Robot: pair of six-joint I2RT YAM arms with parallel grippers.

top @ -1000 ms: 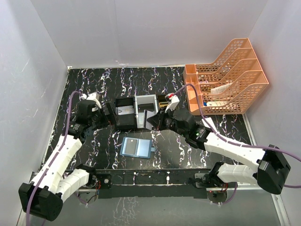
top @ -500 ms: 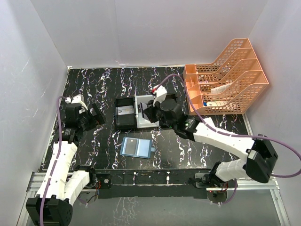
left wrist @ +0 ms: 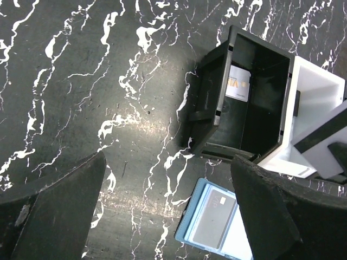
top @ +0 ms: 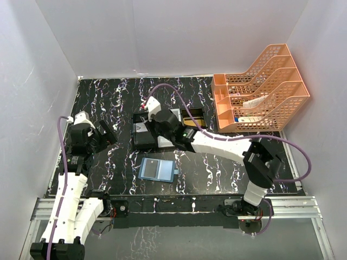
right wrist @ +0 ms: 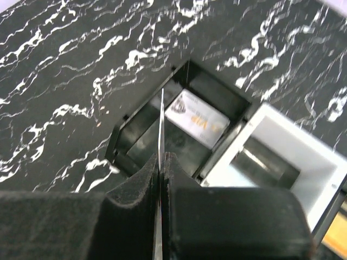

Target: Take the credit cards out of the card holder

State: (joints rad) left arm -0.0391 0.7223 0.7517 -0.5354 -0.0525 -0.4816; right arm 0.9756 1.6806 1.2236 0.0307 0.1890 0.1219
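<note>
The card holder (left wrist: 187, 232) is cut off by the bottom edge.

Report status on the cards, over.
Left pincer open, empty. Right pincer shut on card over tray. Holder open, grey card inside. Nothing blocking.

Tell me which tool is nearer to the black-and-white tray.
Right. The right tool hangs above the tray's black compartment, pinching a thin card; the left tool is off to its left.

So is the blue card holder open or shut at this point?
Open: the card holder lies spread flat with its inner pockets facing up, and a grey card shows inside.
</note>
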